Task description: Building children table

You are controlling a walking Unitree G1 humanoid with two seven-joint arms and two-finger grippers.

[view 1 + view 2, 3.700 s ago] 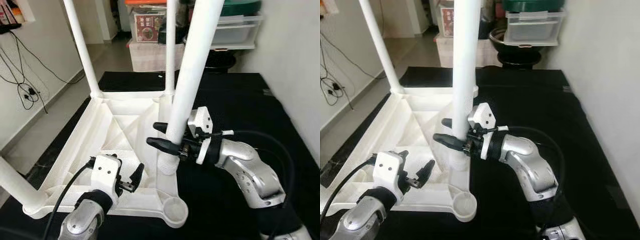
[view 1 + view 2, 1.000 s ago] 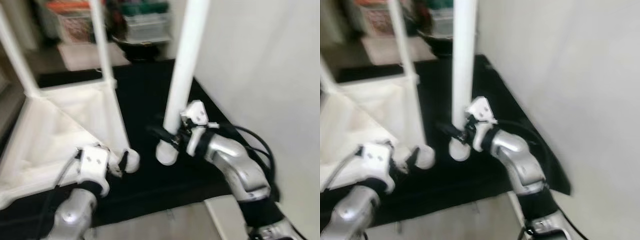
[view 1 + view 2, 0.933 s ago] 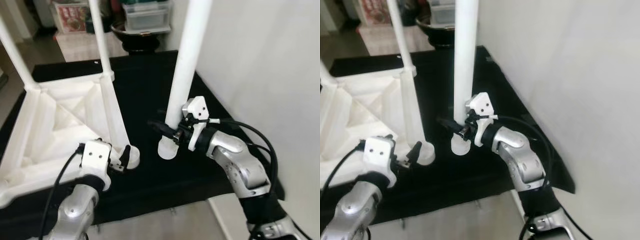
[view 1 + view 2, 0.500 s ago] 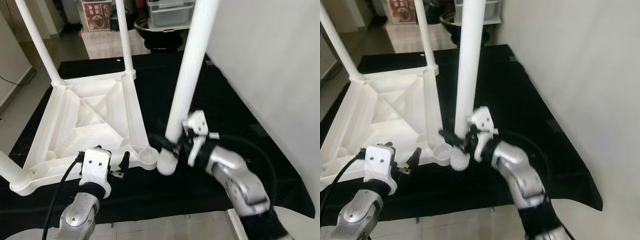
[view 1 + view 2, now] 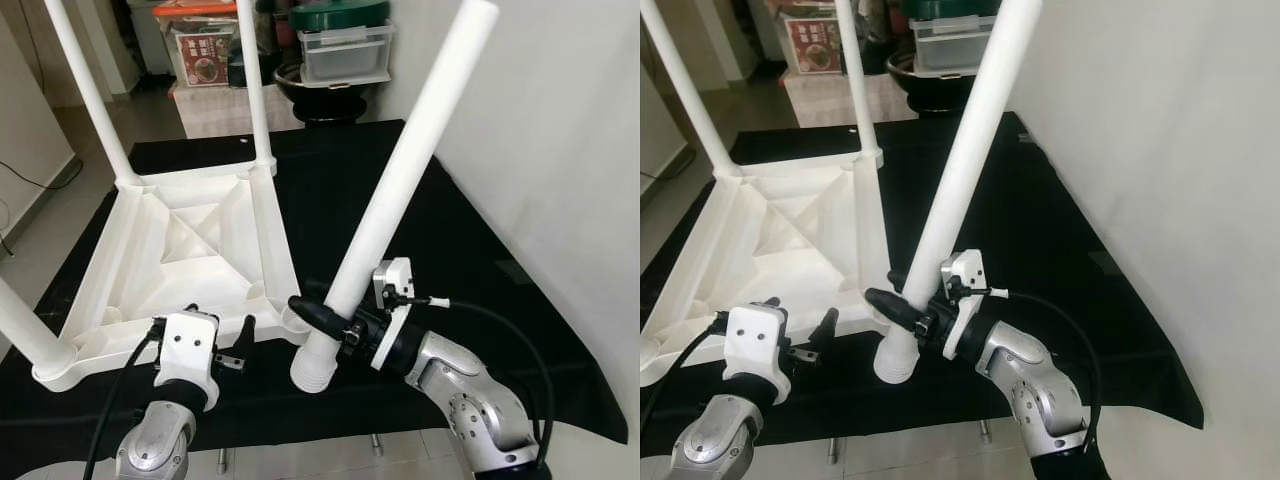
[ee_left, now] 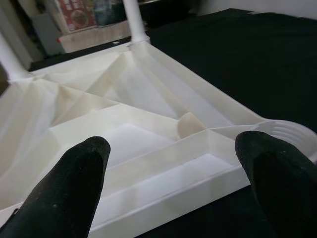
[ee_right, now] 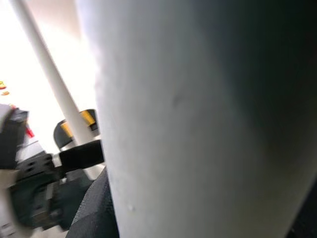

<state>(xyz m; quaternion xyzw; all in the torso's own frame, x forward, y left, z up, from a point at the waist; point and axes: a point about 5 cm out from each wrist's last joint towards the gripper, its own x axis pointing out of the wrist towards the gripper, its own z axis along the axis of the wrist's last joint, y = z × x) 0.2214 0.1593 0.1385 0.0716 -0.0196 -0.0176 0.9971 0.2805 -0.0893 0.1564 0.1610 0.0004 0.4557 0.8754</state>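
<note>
1. A white plastic table (image 5: 190, 250) lies upside down on a black mat (image 5: 480, 250), its ribbed underside facing up.
2. Three white legs stand in its corners: one at the far left (image 5: 88, 95), one at the far right (image 5: 255, 85), and one at the near left (image 5: 22, 330).
3. The near right corner has a round socket (image 5: 292, 322) with no leg in it.
4. The right gripper (image 5: 322, 322) has its two black fingers closed around a loose fourth leg (image 5: 400, 180), gripping it low down near its threaded end.
5. That leg is tilted, its top leaning away to the right; its lower end (image 5: 313, 368) is just beside the socket, on the near side, over the mat.
6. The left gripper (image 5: 235, 350) hangs at the table's near edge, fingers spread wide and holding nothing.
7. In the left wrist view both fingertips (image 6: 74, 183) frame the near rim of the table (image 6: 163, 163) and the socket (image 6: 292, 136).
8. Storage boxes (image 5: 345, 50) and a black bowl (image 5: 320, 85) stand beyond the mat, by a white wall (image 5: 560, 150).
</note>
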